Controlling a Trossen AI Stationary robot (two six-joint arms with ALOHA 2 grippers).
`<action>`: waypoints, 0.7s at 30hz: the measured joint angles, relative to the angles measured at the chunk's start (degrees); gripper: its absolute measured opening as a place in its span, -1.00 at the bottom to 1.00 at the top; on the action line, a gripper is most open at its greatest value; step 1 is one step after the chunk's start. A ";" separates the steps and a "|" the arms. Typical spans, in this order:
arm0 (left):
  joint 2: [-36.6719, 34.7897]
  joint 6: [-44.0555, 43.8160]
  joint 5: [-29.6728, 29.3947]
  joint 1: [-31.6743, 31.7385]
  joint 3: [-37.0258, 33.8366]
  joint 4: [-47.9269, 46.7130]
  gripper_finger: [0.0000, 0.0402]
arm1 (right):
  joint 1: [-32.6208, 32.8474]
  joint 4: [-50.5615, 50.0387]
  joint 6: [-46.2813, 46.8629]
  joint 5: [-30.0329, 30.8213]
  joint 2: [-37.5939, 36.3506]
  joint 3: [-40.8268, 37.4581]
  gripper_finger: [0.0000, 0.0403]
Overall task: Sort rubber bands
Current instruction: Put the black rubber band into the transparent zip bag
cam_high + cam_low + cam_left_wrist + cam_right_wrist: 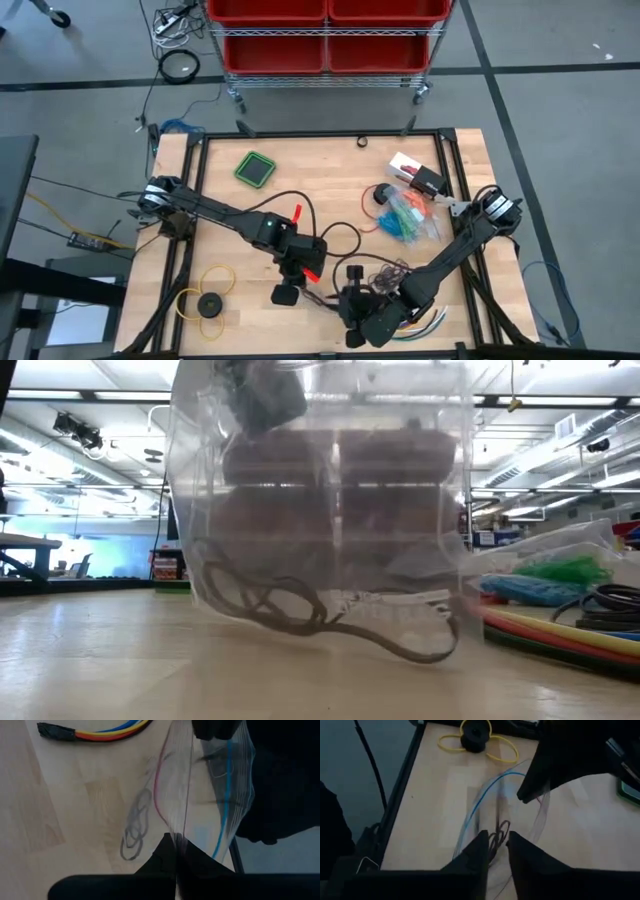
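Two claws at one clear zip bag [200, 795] above the desk [320, 170], left claw [176, 851] pinching its edge, right claw [496, 841] slightly parted over dark rubber bands [300, 610] inside.

One clear plastic bag [320, 510] hangs above the table, with a single bunch of dark rubber bands [300, 610] inside — too tangled to count loop by loop. Two grippers work at it — the left gripper [175, 852] and the right gripper [497, 842]. A black spool with yellow loops [208, 290] and one green square pad [256, 168] lie apart.
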 joint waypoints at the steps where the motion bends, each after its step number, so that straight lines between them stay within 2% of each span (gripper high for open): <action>1: 0.00 0.00 0.02 0.00 0.00 -0.06 -1.00 | 0.00 -0.05 0.30 -0.01 -0.01 0.00 -0.66; 6: 0.00 0.02 0.24 0.00 0.00 -0.71 -1.00 | 0.79 -0.32 0.53 0.00 -1.28 0.00 -0.42; 11: 0.00 0.02 0.33 -0.02 0.00 -1.06 -1.00 | 2.14 -5.23 4.14 -0.03 -4.67 0.00 -0.34; 17: 0.00 0.02 0.37 -0.13 0.00 -1.49 -1.00 | 6.15 -20.93 17.80 -0.64 -7.89 0.04 -0.39; 21: 0.00 0.21 0.10 -0.14 0.00 -1.42 -1.00 | 9.00 -30.37 29.14 -5.07 -7.25 -0.83 -0.41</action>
